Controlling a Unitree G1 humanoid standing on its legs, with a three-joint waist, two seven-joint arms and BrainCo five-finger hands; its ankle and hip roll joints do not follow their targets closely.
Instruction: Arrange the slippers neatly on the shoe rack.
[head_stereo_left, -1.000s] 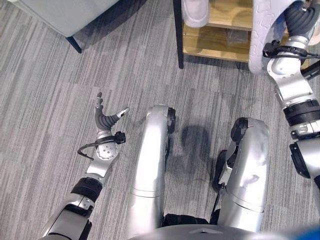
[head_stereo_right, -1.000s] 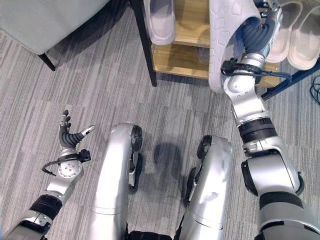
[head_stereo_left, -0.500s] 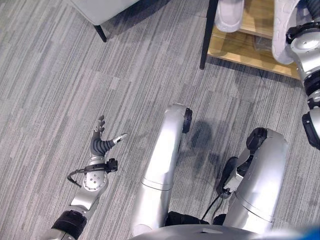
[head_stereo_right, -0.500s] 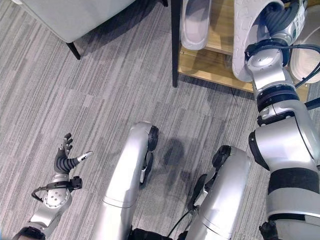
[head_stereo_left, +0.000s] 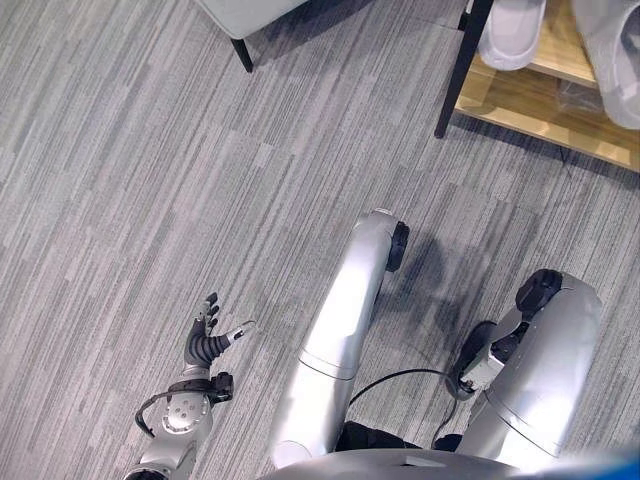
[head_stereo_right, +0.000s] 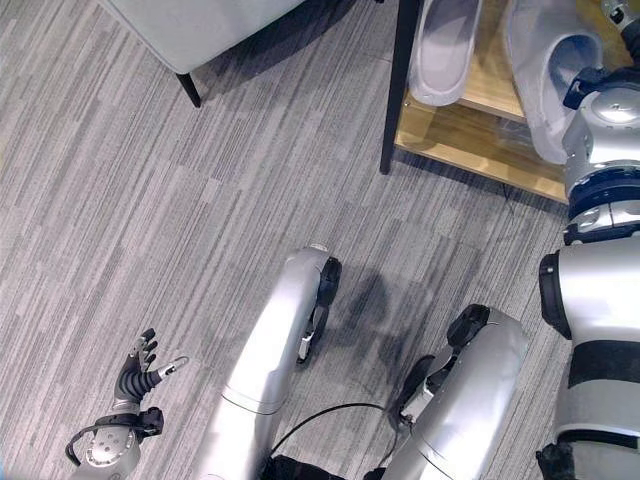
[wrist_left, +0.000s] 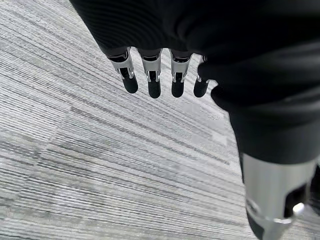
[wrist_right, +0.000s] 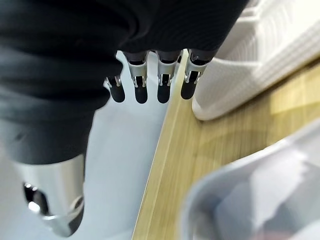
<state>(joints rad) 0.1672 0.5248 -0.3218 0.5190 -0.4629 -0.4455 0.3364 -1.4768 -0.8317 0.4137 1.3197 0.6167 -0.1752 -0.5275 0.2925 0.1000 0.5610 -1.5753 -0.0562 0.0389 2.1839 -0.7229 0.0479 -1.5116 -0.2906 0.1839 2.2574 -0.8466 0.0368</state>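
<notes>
The wooden shoe rack (head_stereo_right: 470, 145) stands at the upper right. One pale slipper (head_stereo_right: 445, 50) lies on it by the black post (head_stereo_right: 400, 80), and a second pale slipper (head_stereo_right: 548, 85) lies to its right, next to my right wrist. In the right wrist view my right hand (wrist_right: 150, 85) has straight fingers and holds nothing. Just past its fingers a white ribbed slipper (wrist_right: 250, 55) rests on the shelf board (wrist_right: 200, 150), and another slipper (wrist_right: 250, 200) shows blurred and close. My left hand (head_stereo_left: 205, 343) hangs open over the carpet at the lower left, far from the rack.
A grey piece of furniture (head_stereo_right: 200, 20) on a dark leg (head_stereo_right: 188, 88) stands at the top, left of the rack. Striped grey carpet (head_stereo_left: 150, 180) covers the floor between it and my left hand.
The camera has shifted, so the rack sits further right. The slipper that my right hand held upright now lies on the shelf. My right hand's fingers are straight and free of it.
</notes>
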